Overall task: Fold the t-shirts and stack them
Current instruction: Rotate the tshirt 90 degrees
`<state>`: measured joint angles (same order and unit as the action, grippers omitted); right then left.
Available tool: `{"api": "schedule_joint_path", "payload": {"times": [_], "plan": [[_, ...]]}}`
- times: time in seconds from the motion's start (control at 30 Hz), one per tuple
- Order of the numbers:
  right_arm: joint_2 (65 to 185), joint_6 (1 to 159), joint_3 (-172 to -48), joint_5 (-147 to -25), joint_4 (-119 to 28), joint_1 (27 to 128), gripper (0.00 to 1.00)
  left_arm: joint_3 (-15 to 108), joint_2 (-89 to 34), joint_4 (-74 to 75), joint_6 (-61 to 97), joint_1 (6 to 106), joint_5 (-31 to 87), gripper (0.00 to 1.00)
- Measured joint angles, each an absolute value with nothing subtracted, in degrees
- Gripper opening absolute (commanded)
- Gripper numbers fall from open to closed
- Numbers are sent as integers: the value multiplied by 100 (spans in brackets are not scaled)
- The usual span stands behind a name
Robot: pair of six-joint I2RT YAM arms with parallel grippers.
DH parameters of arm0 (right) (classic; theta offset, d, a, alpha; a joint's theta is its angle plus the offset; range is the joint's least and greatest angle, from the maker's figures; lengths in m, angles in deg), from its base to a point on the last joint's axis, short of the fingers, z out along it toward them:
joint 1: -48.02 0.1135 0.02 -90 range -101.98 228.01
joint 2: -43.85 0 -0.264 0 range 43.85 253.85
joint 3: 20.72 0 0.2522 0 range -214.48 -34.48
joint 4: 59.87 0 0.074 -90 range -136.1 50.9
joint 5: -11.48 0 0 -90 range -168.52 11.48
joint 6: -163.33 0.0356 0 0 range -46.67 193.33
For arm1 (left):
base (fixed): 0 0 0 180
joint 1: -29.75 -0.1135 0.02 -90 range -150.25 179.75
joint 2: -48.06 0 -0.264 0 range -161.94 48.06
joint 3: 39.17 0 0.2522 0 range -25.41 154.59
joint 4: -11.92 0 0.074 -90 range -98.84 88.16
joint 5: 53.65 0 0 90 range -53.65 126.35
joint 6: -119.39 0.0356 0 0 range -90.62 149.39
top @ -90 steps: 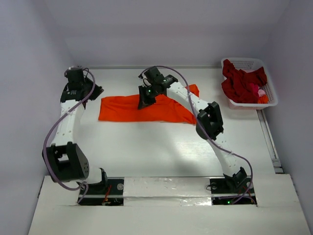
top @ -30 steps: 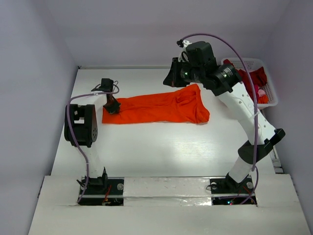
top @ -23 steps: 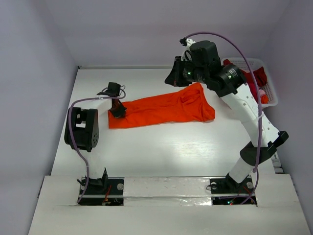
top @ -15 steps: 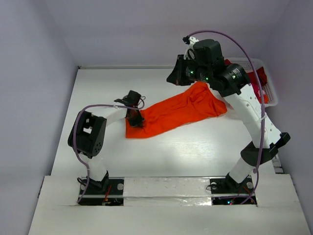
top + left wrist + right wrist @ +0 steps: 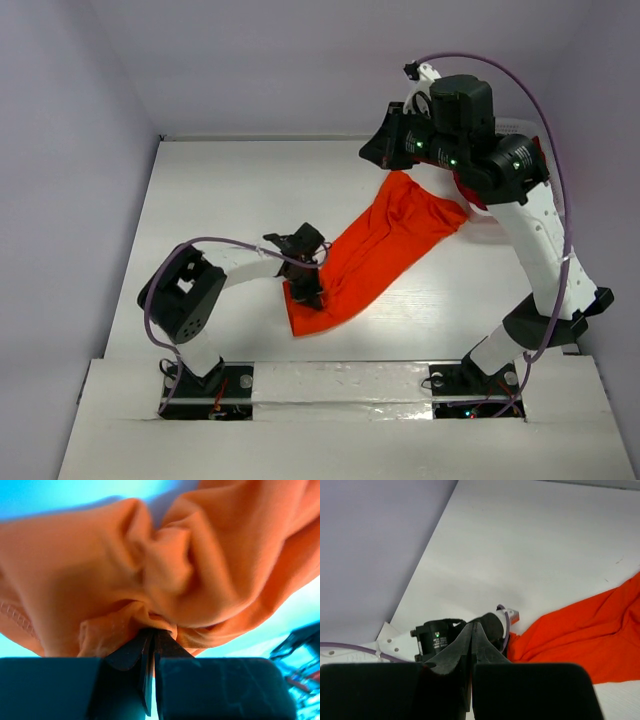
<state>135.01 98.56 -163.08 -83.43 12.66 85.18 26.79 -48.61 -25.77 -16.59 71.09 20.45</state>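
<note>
You are looking down on 1 white table (image 5: pixel 230 190), smooth and flat, with pale walls on 3 sides. On it you have 2 arms: the left arm (image 5: pixel 185 300) is bent low and reaches in toward the middle, and the right arm (image 5: pixel 540 230) stands tall. Both are white shells with black joints, and each trails 1 purple cable.

You have 1 orange shirt (image 5: pixel 390 240) in plain sight. It is soft, matte cloth pulled into a long, creased band that runs diagonally across the table, from under the right arm's wrist at the far right down to the near middle. A sliver of dark red cloth (image 5: pixel 470 193) peeks out behind the right arm; you cannot count shirts there.

Your left gripper (image 5: pixel 308 290) sits at the near end of the band. Its 2 black fingers are pressed together and pinch a bunched fold of the shirt (image 5: pixel 200 555), which bulges in rounded puckers above them, with a stitched hem at the left edge.

Your right gripper (image 5: pixel 380 152) hangs high over the far end. In the right wrist view its 2 fingers (image 5: pixel 472 626) are pressed together with no cloth showing between the tips. The shirt (image 5: pixel 590 635) lies off to their right, and they hold none of it.
</note>
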Motion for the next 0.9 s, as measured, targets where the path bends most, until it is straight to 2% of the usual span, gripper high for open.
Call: {"api": "schedule_joint_path", "payload": {"times": [0.2,0.5,0.7,0.9], "plan": [[13328,9861,-16238,-8343,1259,8516,0,2397,-4694,-2880,-1779,7933,1704,0],[12618,9885,-15348,-8369,1213,8516,0,2209,-4673,-3449,-2199,8930,1201,0],[12102,9904,-14675,-8437,1056,8516,0,2353,-4550,-3818,-2474,9245,1577,0],[11881,9961,-14334,-8500,896,8516,0,3331,-4550,-5263,-2546,9402,2390,0]]}}
